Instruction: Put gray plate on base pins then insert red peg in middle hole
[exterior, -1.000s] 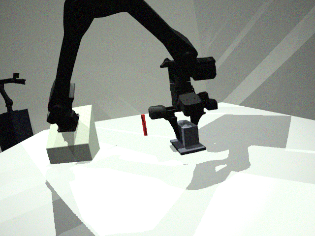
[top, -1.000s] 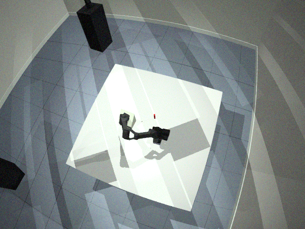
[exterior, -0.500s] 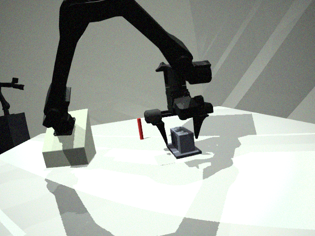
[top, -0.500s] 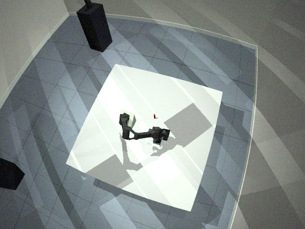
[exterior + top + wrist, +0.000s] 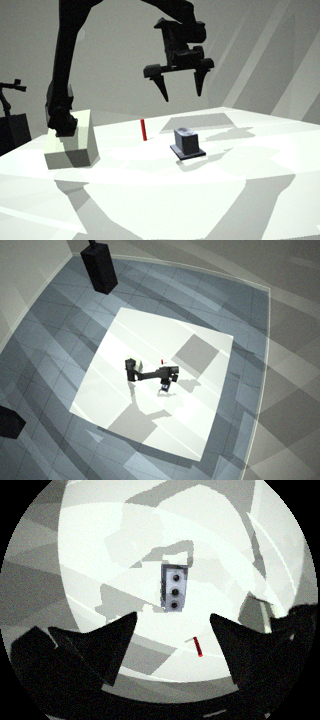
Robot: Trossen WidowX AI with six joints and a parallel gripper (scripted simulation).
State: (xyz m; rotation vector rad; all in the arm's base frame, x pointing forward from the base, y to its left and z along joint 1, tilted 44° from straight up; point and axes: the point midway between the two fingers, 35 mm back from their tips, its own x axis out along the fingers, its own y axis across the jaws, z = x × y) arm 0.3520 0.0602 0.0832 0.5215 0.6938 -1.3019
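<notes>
Fingers (image 5: 160,86) of the gripper (image 5: 182,93) are spread wide apart and hold nothing. The gripper hangs high in the air, right over the gray plate (image 5: 186,140), and does not touch it. Its two black tips point down.

Gray plate is a thick block. It sits flat on the dark base (image 5: 187,153) on the white table (image 5: 160,196). From the wrist view, the gray plate (image 5: 175,588) shows three small holes in a row on its top, and it lies between the two dark fingertips, far below them.

Red peg (image 5: 143,129) stands straight up on the table, to the left of the gray plate and a bit behind it, near but not touching. In the top view the red peg (image 5: 162,361) is a tiny red mark close to the arm (image 5: 152,374).

Left of the plate, well apart from it, the arm's foot rests on a pale block (image 5: 77,144).
</notes>
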